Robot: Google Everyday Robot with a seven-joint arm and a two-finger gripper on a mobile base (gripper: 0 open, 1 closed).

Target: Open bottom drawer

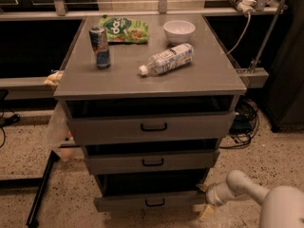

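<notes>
- The gripper [204, 201], on a pale arm coming in from the lower right, sits at the right end of the bottom drawer [123, 203]; it is fully open and holds nothing.
- The bottom drawer is the lowest of three, with a small black bar handle [155, 203] and a dark gap above its front.
- Above it are the middle drawer [118, 163] and the top drawer [109, 127].
- On the cabinet top [190, 80] a can [100, 46] stands upright at the left and a plastic bottle [166, 59] lies on its side; their labels are unreadable.
- Farther back are a white bowl [179, 31] and a green snack bag [124, 29] with white lettering I can't make out.
</notes>
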